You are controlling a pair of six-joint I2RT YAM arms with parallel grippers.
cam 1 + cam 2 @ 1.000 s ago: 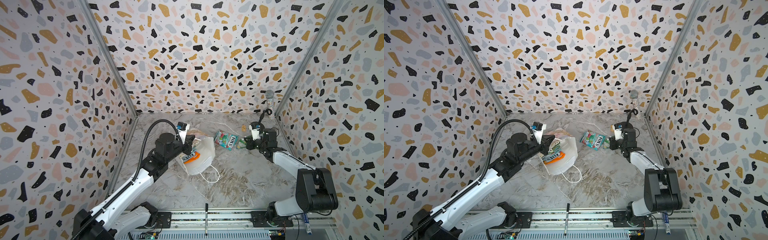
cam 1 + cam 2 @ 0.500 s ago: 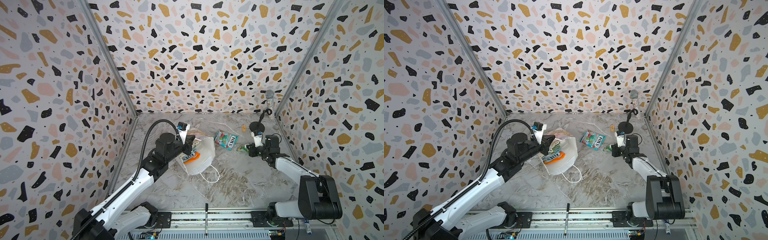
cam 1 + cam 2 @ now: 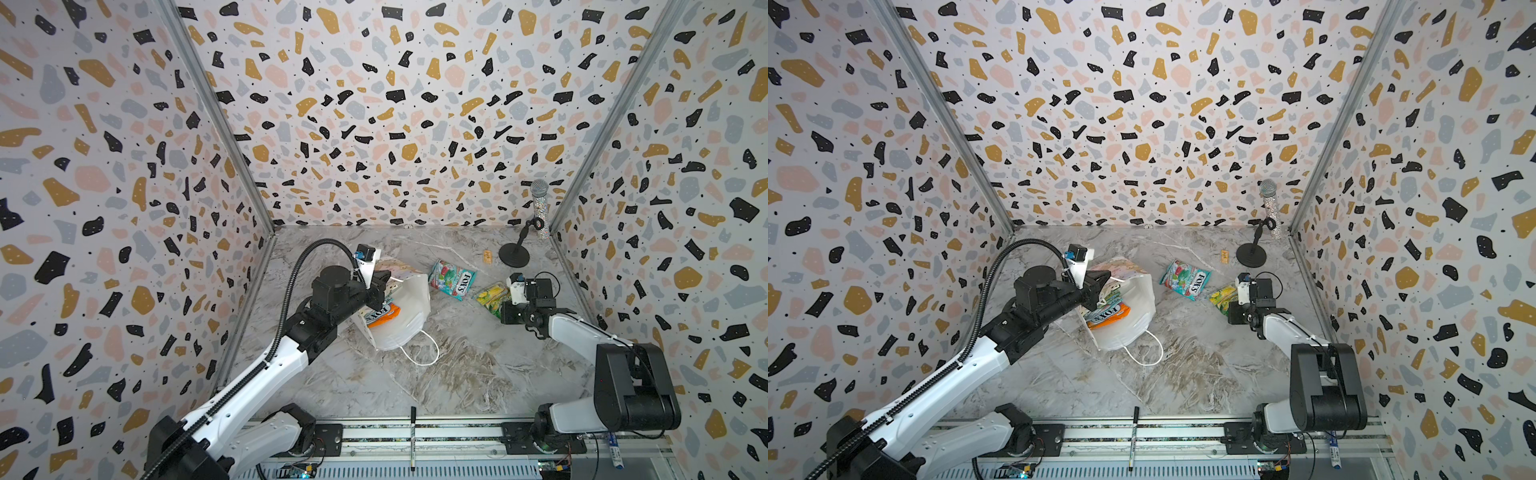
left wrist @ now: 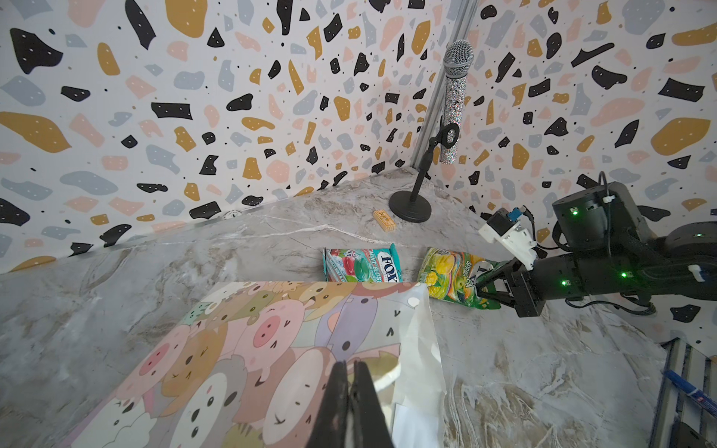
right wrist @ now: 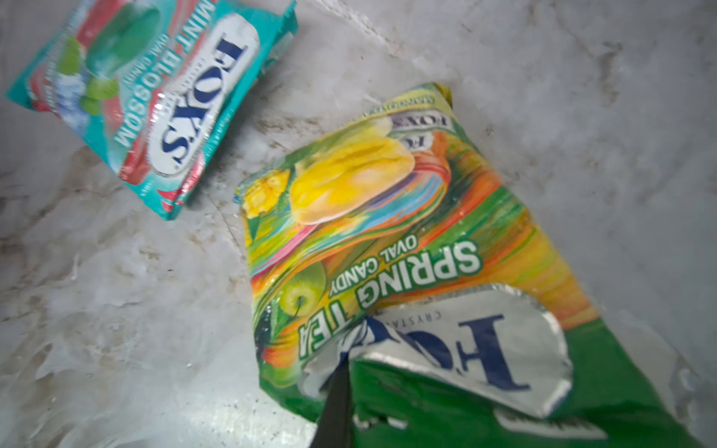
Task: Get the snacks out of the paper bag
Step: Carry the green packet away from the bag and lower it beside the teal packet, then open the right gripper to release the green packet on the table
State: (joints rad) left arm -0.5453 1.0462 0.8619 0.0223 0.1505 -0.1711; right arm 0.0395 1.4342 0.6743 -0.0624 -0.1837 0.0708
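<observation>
White paper bag [image 3: 409, 303]: lay on its side on marble tabletop [image 3: 457, 374]; orange packet [image 3: 382, 311] showed in its mouth.
Left gripper [image 4: 350, 368]: jaws pinched together on the bag's printed wall.
Right gripper [image 4: 485, 285]: clamped on green-yellow packet [image 5: 388, 240], outside the bag.
Teal-red packet [image 3: 452, 279]: on the tabletop, between bag and green-yellow packet.

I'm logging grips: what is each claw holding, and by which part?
The left claw pinches the paper bag at its mouth rim; the right claw pinches the green-yellow packet by the edge beside its FOX'S logo.
</observation>
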